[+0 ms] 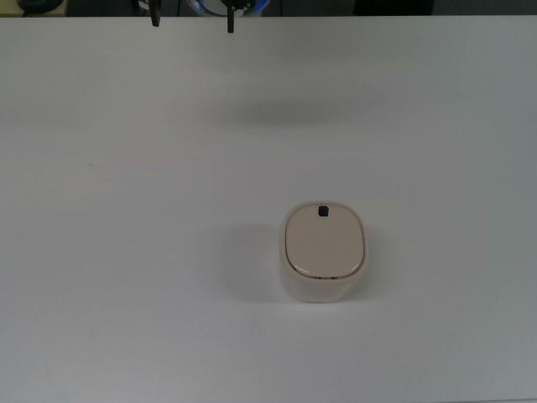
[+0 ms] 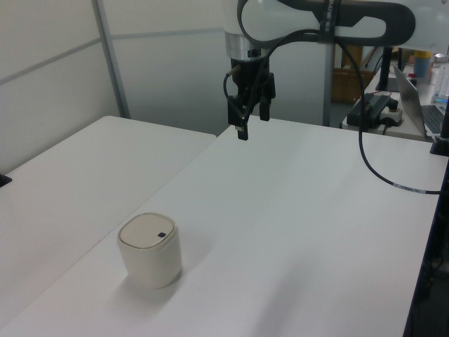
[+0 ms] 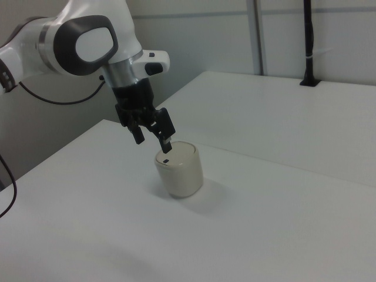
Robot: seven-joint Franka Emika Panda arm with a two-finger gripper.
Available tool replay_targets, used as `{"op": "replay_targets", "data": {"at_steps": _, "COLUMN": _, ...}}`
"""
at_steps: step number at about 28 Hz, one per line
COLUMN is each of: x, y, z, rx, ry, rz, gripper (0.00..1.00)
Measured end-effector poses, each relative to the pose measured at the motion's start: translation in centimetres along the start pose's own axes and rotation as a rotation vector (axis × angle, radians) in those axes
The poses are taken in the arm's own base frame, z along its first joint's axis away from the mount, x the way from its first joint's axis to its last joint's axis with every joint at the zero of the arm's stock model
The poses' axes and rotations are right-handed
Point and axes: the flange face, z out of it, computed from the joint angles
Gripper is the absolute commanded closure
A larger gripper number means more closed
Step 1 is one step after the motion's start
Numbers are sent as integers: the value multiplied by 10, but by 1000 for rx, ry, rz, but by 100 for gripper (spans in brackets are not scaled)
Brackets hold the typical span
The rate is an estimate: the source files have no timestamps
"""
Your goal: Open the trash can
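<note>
Gripper (image 2: 252,125) above the table (image 2: 302,210), fingers apart.
The trash can (image 2: 149,250) stands well below it, lid (image 2: 146,231) closed.

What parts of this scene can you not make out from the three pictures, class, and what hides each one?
- Gripper: the top view's upper edge cuts it off; only the fingertips show.
- Trash can: its far side is hidden by its own body in the left and right views.
- Black button: too small in every view to read any marking.
- Arm base: outside all three views.

white tables (image 2: 316,210); pale panel walls (image 2: 49,63); cluttered desk (image 2: 393,112) behind
</note>
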Motion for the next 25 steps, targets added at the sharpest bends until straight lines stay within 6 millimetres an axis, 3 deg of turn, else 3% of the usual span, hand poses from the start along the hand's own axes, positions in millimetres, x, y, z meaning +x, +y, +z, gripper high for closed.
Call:
{"op": "replay_targets", "data": {"at_steps": 6, "x": 0, "y": -1, "z": 1, "rx": 4, "ry": -2, "rz": -2, "gripper": 1}}
{"op": "replay_targets", "data": {"at_steps": 10, "x": 0, "y": -3, "z": 1, "rx": 7, "ry": -3, "rz": -7, "gripper": 23}}
{"op": "replay_targets", "data": {"at_steps": 11, "x": 0, "y": -3, "z": 1, "rx": 8, "ry": -4, "rz": -13, "gripper": 40}}
{"op": "replay_targets", "data": {"at_steps": 12, "x": 0, "y": -4, "z": 2, "rx": 8, "ry": -4, "rz": -27, "gripper": 50}}
{"op": "replay_targets", "data": {"at_steps": 16, "x": 0, "y": -5, "z": 3, "rx": 10, "ry": -5, "rz": -88, "gripper": 76}}
{"op": "replay_targets", "data": {"at_steps": 17, "x": 0, "y": -5, "z": 3, "rx": 10, "ry": -6, "rz": -100, "gripper": 87}}
{"op": "replay_targets", "data": {"at_steps": 20, "x": 0, "y": -5, "z": 3, "rx": 11, "ry": -7, "rz": -120, "gripper": 100}}
{"op": "replay_targets", "data": {"at_steps": 25, "x": 1, "y": -5, "z": 4, "rx": 11, "ry": -8, "rz": -127, "gripper": 100}}
